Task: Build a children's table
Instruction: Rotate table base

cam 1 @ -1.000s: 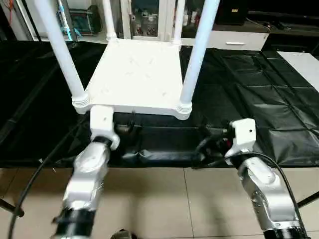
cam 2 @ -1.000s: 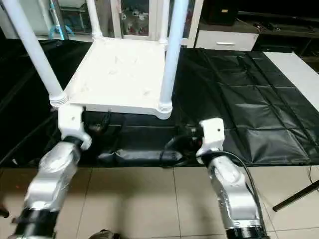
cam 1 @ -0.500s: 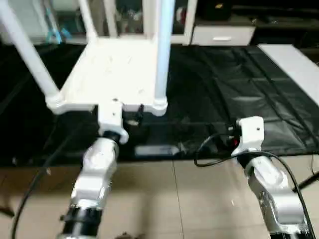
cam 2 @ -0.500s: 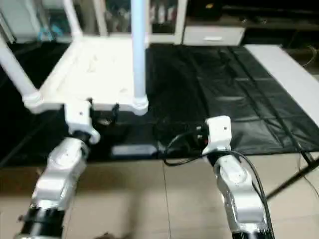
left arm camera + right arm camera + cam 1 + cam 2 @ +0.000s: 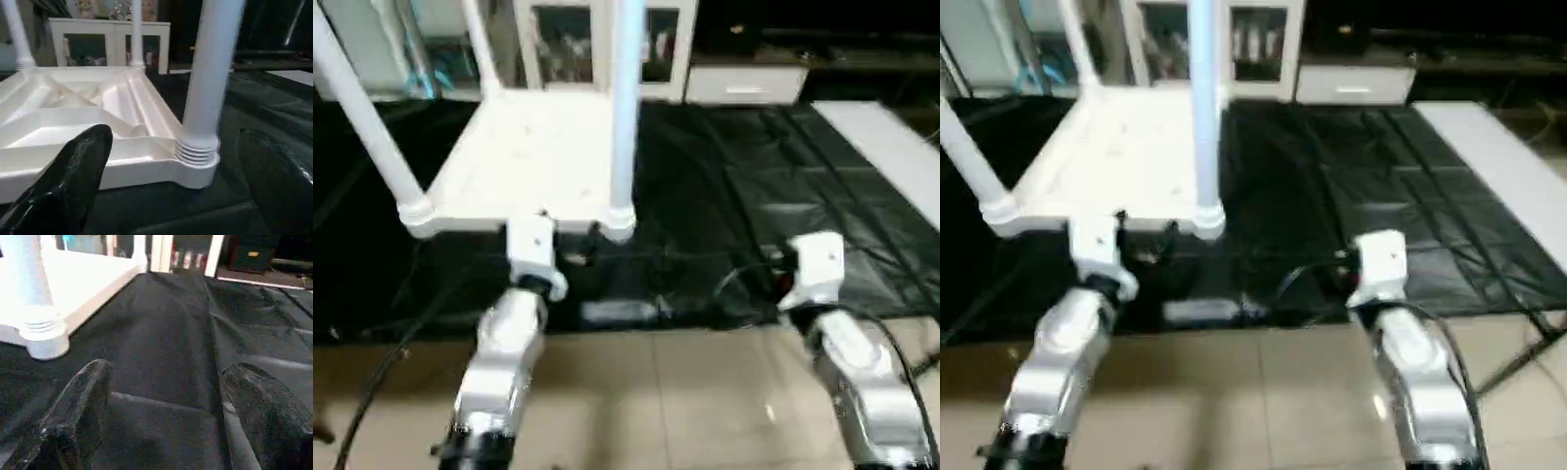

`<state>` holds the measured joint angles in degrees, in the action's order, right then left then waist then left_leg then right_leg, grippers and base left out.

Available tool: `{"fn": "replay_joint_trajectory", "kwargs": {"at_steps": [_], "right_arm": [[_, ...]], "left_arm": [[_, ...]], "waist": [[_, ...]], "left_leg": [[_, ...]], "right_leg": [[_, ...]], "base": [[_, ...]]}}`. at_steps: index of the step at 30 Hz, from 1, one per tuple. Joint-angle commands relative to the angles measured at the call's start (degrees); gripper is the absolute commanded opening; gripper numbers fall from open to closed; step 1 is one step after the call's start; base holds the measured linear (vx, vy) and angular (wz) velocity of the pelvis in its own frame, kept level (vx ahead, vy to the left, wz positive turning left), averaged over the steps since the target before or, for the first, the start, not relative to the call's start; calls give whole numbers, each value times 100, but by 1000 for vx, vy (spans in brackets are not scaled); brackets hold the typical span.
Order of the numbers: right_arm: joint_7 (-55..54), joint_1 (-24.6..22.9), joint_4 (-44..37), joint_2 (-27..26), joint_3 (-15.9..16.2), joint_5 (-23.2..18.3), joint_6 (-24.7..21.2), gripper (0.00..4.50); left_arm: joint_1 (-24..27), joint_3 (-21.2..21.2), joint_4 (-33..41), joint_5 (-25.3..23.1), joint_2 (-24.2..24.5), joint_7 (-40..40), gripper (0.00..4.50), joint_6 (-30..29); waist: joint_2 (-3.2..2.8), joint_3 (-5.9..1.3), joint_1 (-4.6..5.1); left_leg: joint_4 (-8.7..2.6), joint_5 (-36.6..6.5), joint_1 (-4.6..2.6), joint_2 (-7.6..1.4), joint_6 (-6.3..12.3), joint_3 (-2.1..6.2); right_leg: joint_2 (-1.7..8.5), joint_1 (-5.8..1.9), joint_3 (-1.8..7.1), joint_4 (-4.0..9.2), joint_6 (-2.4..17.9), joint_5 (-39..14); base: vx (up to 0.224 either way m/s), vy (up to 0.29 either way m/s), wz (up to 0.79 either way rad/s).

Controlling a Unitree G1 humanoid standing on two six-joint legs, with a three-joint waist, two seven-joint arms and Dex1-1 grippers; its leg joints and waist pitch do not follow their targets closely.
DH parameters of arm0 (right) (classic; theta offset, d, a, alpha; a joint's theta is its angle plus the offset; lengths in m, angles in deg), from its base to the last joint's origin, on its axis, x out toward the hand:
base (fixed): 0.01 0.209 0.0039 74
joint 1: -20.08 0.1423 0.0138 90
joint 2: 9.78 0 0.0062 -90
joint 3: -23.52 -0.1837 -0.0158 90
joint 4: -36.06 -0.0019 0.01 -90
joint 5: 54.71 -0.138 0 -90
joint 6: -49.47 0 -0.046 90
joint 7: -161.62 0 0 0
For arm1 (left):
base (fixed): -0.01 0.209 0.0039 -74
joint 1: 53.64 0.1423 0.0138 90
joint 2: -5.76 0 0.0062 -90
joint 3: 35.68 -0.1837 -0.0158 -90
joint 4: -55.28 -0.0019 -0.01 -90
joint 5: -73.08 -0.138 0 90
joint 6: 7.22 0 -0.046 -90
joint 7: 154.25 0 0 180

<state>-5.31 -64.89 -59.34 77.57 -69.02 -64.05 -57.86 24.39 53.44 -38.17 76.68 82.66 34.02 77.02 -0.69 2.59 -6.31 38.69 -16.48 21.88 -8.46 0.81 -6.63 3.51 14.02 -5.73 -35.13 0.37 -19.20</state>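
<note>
Left eye view: children's table (image 5: 533,162) sits upside down on the black sheet (image 5: 773,196) covering the worktop, top face down, ribbed underside up; four white legs stand upright in the corner sockets, near-left leg (image 5: 367,127) at roughly 10 o'clock from the left gripper, near-right leg (image 5: 625,117) at roughly 1 o'clock; two far legs at 12 o'clock, against the white cabinet (image 5: 597,49) behind.

Left gripper (image 5: 166,186): jaws released, spread wide, holding nothing; its wrist block sits just in front of the table's near edge, between the two near legs, closer to the near-right one; left wrist view shows the near-right leg's ribbed collar (image 5: 197,149) seated in its corner socket, between the two black fingers (image 5: 73,171) and beyond them; X-braced ribs visible past it; no contact with table that I can see.

Right gripper (image 5: 161,421): jaws released, wide apart, empty; over bare black sheet at about 3 o'clock from the table's near-right corner, well apart from it; right wrist view has that corner and leg base (image 5: 41,335) off to one side.

Tiled floor (image 5: 656,392) under both silver forearms.
</note>
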Motion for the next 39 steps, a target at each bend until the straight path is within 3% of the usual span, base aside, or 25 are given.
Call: {"fn": "replay_joint_trajectory", "kwargs": {"at_steps": [1,2,3,4,5,7,8,9,10,11,12,13,14,15,16,18,20,22,23,24,25,27,29,34,39], "right_arm": [[116,105,33,-41,115,-20,-41,389],[203,113,20,-24,162,-34,-89,389],[268,119,5,-10,208,-35,-125,389],[314,116,0,17,279,11,-117,389],[357,104,8,46,354,43,-97,389],[349,95,18,71,423,126,-15,389],[337,90,19,71,432,158,13,389],[292,103,22,6,350,84,11,389],[263,110,20,-43,287,19,1,389],[243,106,8,-71,248,-2,15,389],[204,121,20,-99,167,-48,-14,389],[182,127,25,-108,122,-67,-34,389],[186,120,48,-82,100,-61,-39,389],[215,91,53,-38,88,-69,-34,389],[243,58,35,-17,79,-87,-24,389],[278,9,-15,18,68,-111,10,389],[251,-29,-25,32,-11,-111,53,389],[246,-52,-29,33,-115,-141,50,389],[242,-58,-34,40,-149,-142,47,389],[272,-68,-44,48,-193,-187,35,389],[304,-77,-51,53,-229,-224,31,389],[368,-92,-30,109,-292,-265,44,389],[691,-154,-96,266,-270,-462,-10,389],[1689,-402,-328,899,-186,-788,-183,389],[2644,-658,-414,1603,-225,-986,-318,389]], "left_arm": [[3,139,37,-47,83,-40,446,2],[14,141,53,-54,82,-76,446,1],[19,140,65,-61,85,-100,446,-3],[12,116,47,-104,109,-112,446,-1],[12,92,21,-136,127,-118,446,15],[17,83,8,-130,119,-125,446,21],[23,81,14,-124,114,-123,446,22],[28,64,32,-122,114,-105,446,16],[35,51,50,-122,114,-91,446,12],[46,31,70,-111,127,-54,446,6],[47,13,73,-113,139,-23,446,-10],[49,3,76,-115,147,-5,446,-20],[47,0,59,-113,151,8,446,-20],[52,6,49,-113,141,18,446,-24],[62,10,57,-105,135,26,446,-34],[70,-4,65,-100,139,50,446,-48],[76,-57,44,34,128,238,446,-54],[133,-212,82,208,203,617,446,-96],[164,-263,106,334,228,821,446,-77],[188,-328,119,448,286,1068,446,-58],[214,-385,135,556,343,1316,446,-38],[305,-480,215,972,468,2078,446,25],[278,-605,186,1068,695,2592,446,-233],[-139,-815,-241,1073,1178,3613,446,-434],[-1009,-1122,-1349,858,1542,4513,446,-201]], "waist": [[-96,-368,-83],[-232,-349,203],[-238,-541,321],[-189,-525,324],[-86,-480,290],[-7,-413,381],[265,-312,318],[608,-330,198],[419,-258,52],[324,-255,29],[372,-237,45],[259,-204,94],[-37,-291,32],[-220,-344,75],[-298,-460,451],[-187,-503,355],[-70,-392,306],[220,-366,302],[634,-445,198],[509,-417,25],[449,-455,8],[337,-411,38],[14,-363,199],[36,-128,268],[54,-195,249]], "left_leg": [[-632,1367,-12,-207,496,1],[-814,947,-678,-614,1268,548],[-766,822,-1247,-1055,2411,1050],[-737,846,-1178,-1087,2603,1043],[-827,1318,-924,-765,3339,1293],[-787,1640,-825,-272,3385,1306],[-658,745,-331,404,2222,969],[-247,95,220,746,1788,629],[445,-489,280,517,1165,401],[454,-99,250,303,431,395],[392,-58,288,213,315,344],[-38,98,124,49,33,269],[-576,515,-30,-137,178,196],[-883,269,-407,-341,274,405],[-884,214,-1254,-760,1303,1073],[-704,688,-1222,-752,1812,1042],[-857,1652,-920,-513,1947,607],[-614,2125,-728,-63,1743,146],[-250,1202,-253,413,1214,19],[74,527,-210,490,824,77],[23,883,-72,220,274,308],[-181,1630,61,74,-168,373],[-544,1339,-146,-191,-305,306],[-761,-1688,-401,-345,-72,2],[-839,-1235,-316,-374,-183,-103]], "right_leg": [[229,-398,61,682,629,-801],[-125,185,-147,29,297,-409],[-22,838,45,-646,-67,-723],[60,954,135,-764,-189,-638],[10,1016,134,-982,-588,-452],[38,1157,410,-676,-634,60],[247,627,797,123,-575,815],[521,11,1061,419,-1050,768],[1323,-124,1152,751,-1320,85],[1338,-106,673,763,-1171,-299],[1356,-149,603,858,-908,-536],[916,-233,677,855,306,-1235],[584,-353,360,812,839,-1321],[219,-129,124,573,591,-951],[-98,803,25,-421,160,-798],[29,1141,173,-767,-444,-311],[33,1327,189,-798,-627,611],[193,1263,390,-61,-21,2109],[660,568,998,339,-226,2188],[1056,463,1306,420,306,2221],[1212,222,1266,205,1051,3761],[863,293,925,20,1489,6206],[179,655,491,38,1340,2930],[401,778,610,508,1232,-1082],[492,693,637,525,819,-1406]], "base": [[202,84,13],[226,57,3],[226,57,3],[203,-4,-8],[162,-10,1],[148,-28,12],[135,-67,63],[135,-67,63],[158,-41,62],[170,11,44],[170,11,44],[166,29,31],[188,80,9],[188,80,9],[210,112,15],[197,84,14],[165,37,2],[138,-7,0],[108,-42,13],[108,-42,13],[128,-35,5],[0,0,0],[-61,-2,2],[-41,18,15],[-19,0,8]]}}
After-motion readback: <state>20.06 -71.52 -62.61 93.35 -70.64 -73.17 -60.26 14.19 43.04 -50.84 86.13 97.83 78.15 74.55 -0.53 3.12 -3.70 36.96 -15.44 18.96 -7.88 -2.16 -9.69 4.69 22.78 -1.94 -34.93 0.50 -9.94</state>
